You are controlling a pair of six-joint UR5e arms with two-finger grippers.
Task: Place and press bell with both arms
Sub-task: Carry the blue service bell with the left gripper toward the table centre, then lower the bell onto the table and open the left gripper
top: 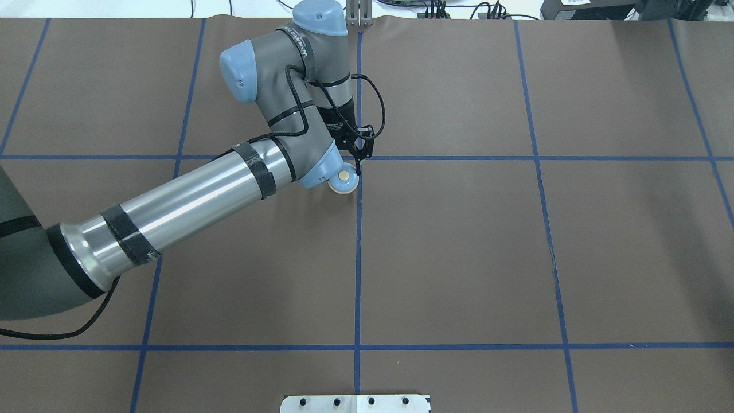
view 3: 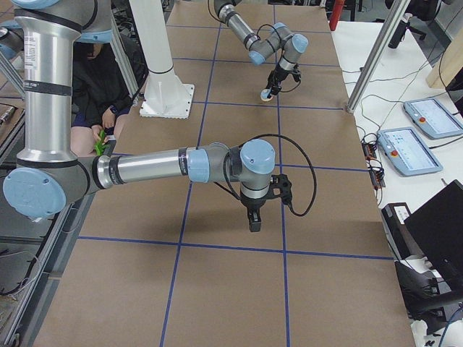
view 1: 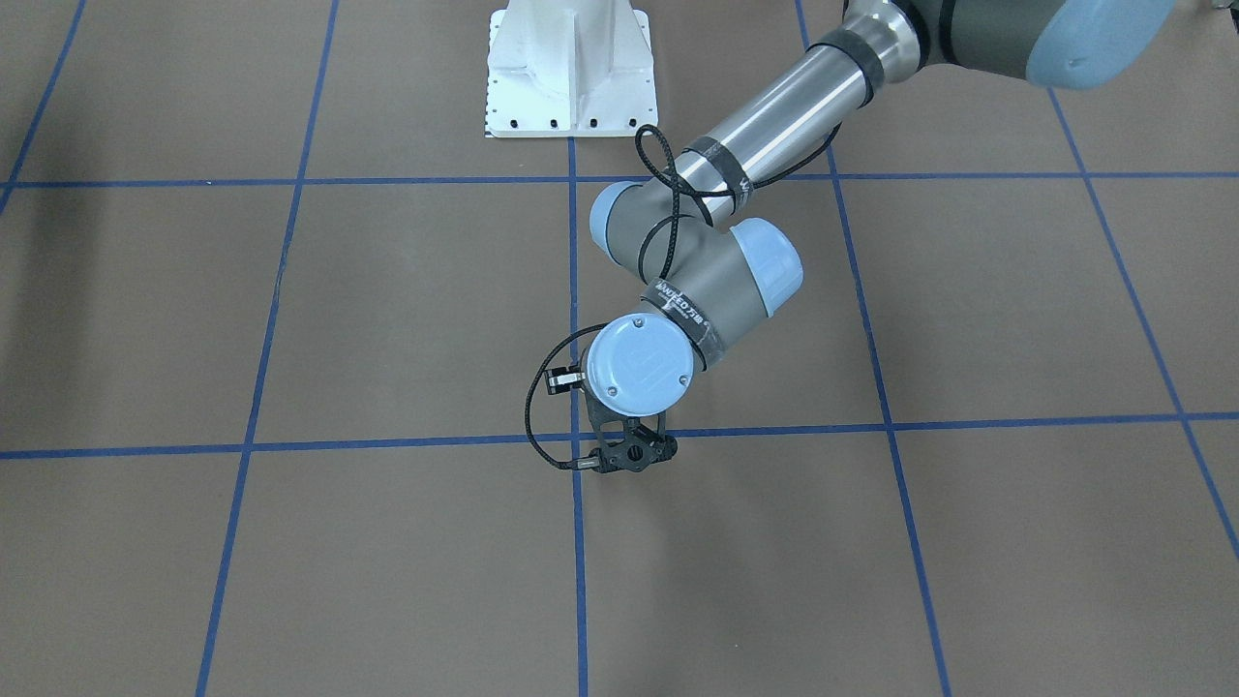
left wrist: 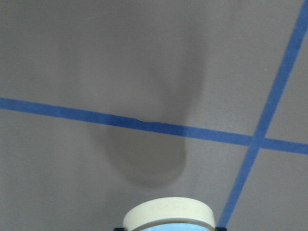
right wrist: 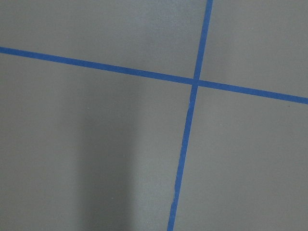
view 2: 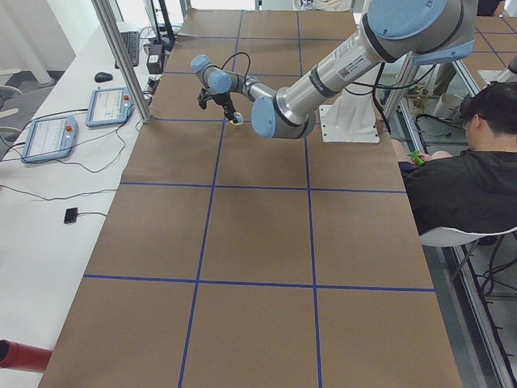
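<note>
My left gripper (top: 355, 167) hangs point-down near a crossing of blue tape lines, shut on the bell (top: 344, 178). The bell's light blue face is toward the overhead camera. In the left wrist view the bell (left wrist: 168, 214) shows a cream ring and a strip of light blue at the bottom edge, close over the table. In the front-facing view the left gripper (view 1: 631, 453) hides the bell. My right gripper (view 3: 252, 223) shows only in the exterior right view, pointing down above the table away from the bell (view 3: 268, 95). I cannot tell whether it is open.
The white pedestal (view 1: 571, 77) stands at the robot's side of the brown table with its blue tape grid. A seated person (view 2: 460, 162) is beside the table. Teach pendants (view 3: 405, 148) and a metal post (view 3: 376, 58) stand along the far edge.
</note>
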